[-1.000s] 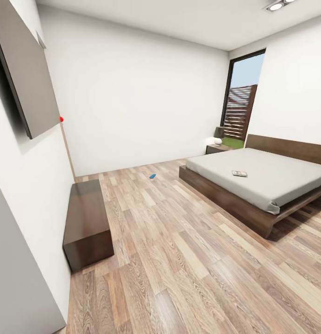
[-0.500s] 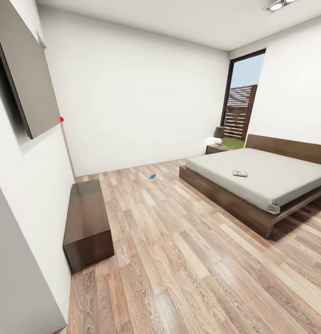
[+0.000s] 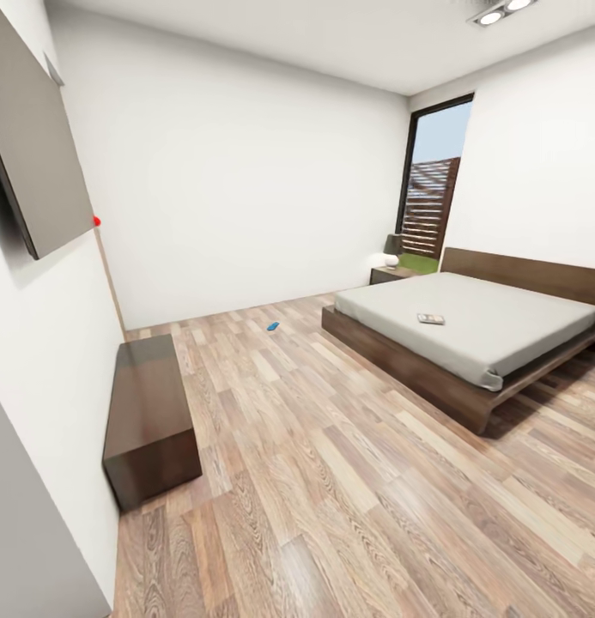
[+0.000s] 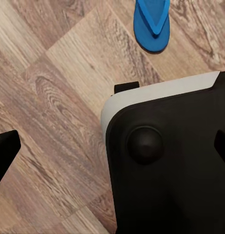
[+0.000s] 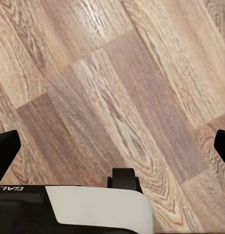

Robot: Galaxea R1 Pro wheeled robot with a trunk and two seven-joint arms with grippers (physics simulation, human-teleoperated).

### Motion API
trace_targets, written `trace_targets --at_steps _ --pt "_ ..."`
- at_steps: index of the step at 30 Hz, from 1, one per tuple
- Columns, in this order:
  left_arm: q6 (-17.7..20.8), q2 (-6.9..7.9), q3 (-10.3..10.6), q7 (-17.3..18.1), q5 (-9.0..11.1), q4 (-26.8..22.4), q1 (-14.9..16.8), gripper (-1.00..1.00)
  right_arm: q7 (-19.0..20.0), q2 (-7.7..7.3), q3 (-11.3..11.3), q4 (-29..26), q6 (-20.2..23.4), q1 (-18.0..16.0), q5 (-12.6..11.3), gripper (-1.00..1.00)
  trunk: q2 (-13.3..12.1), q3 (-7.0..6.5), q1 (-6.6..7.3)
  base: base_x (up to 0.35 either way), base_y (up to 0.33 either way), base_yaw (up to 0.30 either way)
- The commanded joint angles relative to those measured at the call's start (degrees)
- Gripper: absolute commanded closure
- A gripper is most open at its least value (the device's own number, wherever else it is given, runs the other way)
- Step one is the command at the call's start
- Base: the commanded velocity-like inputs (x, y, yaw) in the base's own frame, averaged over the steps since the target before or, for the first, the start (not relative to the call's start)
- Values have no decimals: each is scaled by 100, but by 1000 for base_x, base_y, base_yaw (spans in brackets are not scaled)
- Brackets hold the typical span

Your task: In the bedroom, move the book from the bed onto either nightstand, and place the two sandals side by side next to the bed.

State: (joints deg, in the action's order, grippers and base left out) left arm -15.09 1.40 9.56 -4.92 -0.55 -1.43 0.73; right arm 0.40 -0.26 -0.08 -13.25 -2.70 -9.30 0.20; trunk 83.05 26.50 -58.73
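Head camera shifted; book (image 3: 431,318) on bed (image 3: 503,343), sandal (image 3: 272,326) on floor (image 3: 331,481)

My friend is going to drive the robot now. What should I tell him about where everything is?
Fingers: both grippers look open and hold nothing.
Book: lying on the bed.
One blue sandal lies out on the floor, away from the bed. Another sandal lies on the floor close by the robot's base.
Nightstand: in the far corner beside the bed.
Done: nothing. Left: put the book on the nightstand and pair the sandals by the bed.
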Motion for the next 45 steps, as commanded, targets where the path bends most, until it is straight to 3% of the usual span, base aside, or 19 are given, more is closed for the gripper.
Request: trace_targets --at_steps 1,45 --pt "-15 0 46 -35 -7 2 3 -100 4 0 -1 6 -20 -4 1 -100 3 6 0 0 32 -197" --pt "-20 0 46 -35 -7 2 1 -100 4 0 -1 14 -20 -5 3 -100 3 6 0 0 26 -32"
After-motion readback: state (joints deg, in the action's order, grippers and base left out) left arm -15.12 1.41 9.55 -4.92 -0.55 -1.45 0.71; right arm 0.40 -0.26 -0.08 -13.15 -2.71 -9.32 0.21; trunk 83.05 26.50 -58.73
